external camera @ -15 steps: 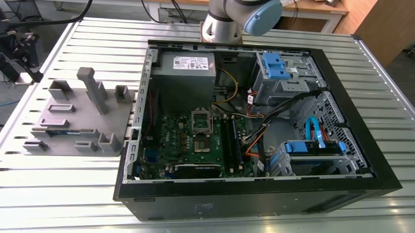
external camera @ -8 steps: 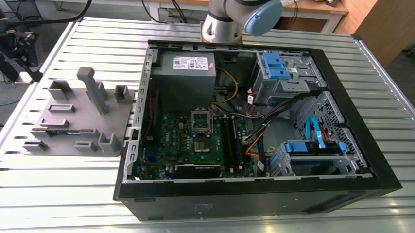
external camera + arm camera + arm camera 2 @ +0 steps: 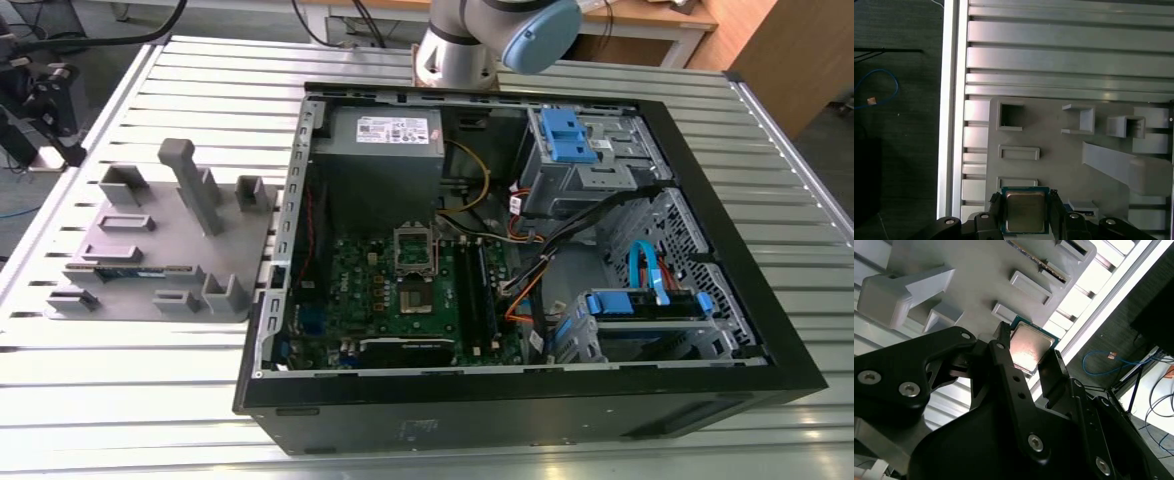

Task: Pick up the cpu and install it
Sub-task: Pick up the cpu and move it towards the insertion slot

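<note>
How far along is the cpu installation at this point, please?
The pick looks done: in both wrist views the gripper is shut on the cpu, holding it above the grey tray. In hand: the cpu, gripped on two opposite sides. Left: installing it; in the exterior view the motherboard socket in the computer case looks empty.

A silver-grey cylindrical arm joint (image 3: 461,55) with a light-blue round cap (image 3: 541,35) shows at the exterior view's top centre. In both wrist views, the matte black angular gripper (image 3: 1029,352) (image 3: 1026,212) bears silver socket-head screws (image 3: 1035,441).
</note>
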Motion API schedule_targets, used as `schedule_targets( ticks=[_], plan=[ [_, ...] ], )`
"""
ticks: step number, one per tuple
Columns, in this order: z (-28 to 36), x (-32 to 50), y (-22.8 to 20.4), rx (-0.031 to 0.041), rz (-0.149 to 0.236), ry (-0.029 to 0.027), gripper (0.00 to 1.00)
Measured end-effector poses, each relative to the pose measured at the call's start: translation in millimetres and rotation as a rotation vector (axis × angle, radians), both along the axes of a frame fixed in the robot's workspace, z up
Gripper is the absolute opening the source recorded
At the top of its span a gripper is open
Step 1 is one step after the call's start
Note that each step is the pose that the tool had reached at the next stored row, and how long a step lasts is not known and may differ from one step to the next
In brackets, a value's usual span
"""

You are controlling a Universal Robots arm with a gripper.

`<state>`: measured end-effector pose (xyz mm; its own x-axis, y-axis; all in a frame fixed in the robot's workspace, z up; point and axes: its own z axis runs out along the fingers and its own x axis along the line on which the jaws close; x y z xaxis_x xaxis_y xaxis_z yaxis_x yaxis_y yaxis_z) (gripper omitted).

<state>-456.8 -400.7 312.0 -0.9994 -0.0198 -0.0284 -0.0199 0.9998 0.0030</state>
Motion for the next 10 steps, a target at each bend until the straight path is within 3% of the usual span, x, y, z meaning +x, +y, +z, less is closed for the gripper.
schedule_targets(
  ticks=[10],
  plan=[
    [4.8,0.0,0.0,0.0000,0.000,-0.0001,0.47]
  ],
)
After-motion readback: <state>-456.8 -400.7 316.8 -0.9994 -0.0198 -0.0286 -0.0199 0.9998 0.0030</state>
